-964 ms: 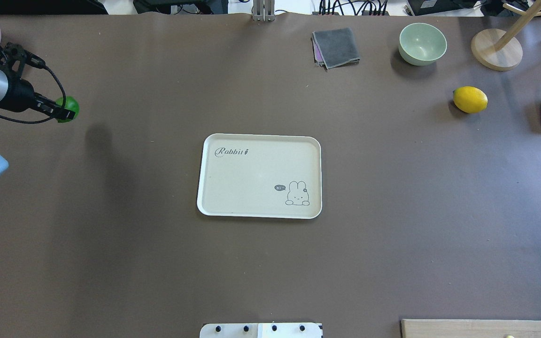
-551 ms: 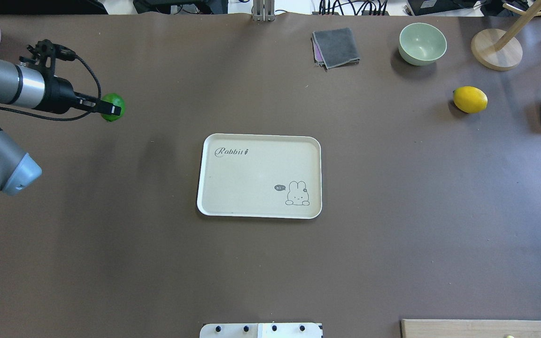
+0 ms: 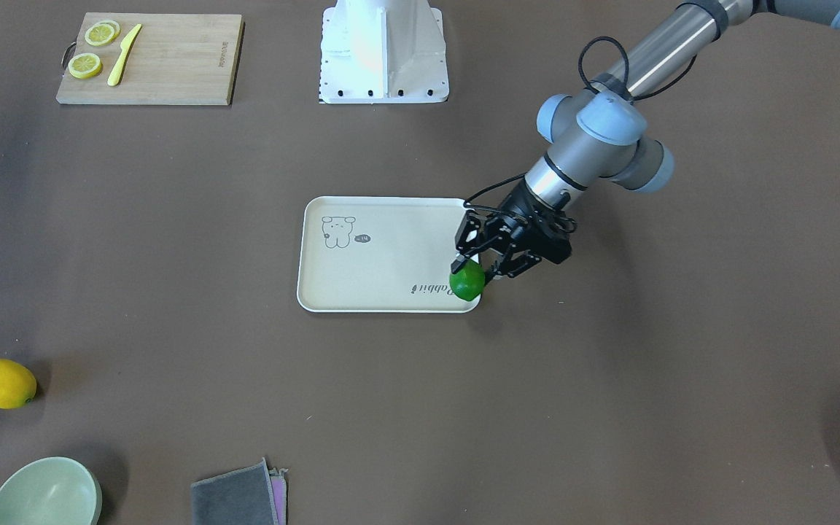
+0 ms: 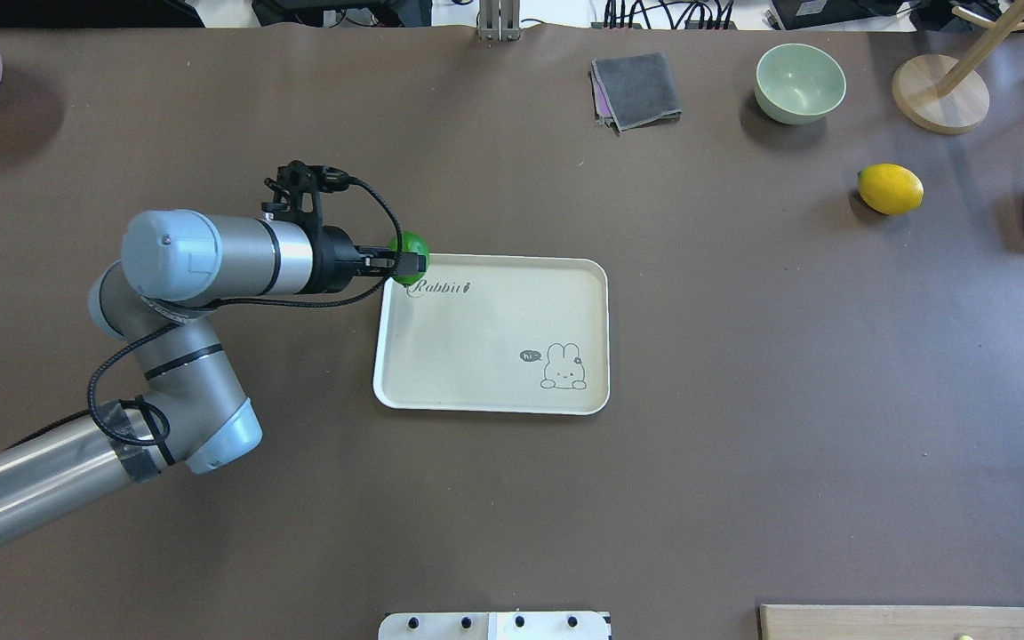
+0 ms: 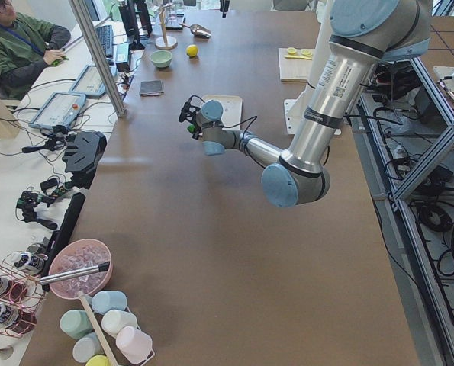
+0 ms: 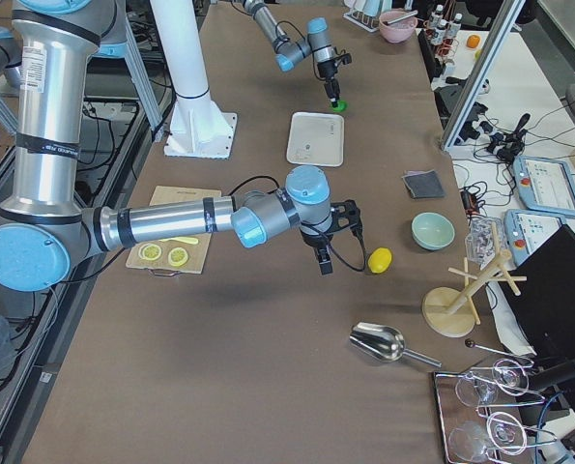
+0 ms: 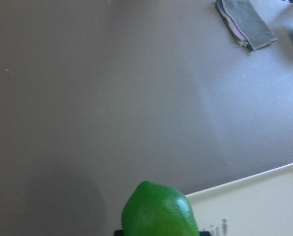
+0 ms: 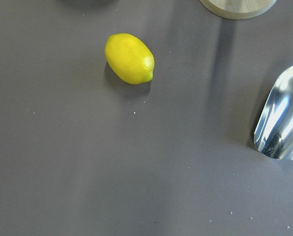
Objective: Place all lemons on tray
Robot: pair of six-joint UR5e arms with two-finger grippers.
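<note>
Green lemon point(image 3: 467, 284), half hidden in left end effector point(image 3: 472, 271), seemingly overhangs tray point(image 3: 383, 255) corner.

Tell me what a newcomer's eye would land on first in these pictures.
First, the left gripper, shut on a glossy green oval lemon and holding it at the corner of the flat cream rectangular tray, beside the Rabbit script. Next, the bright yellow oval lemon, lying alone on the brown table far to the robot's right, near a pale green round bowl.
</note>
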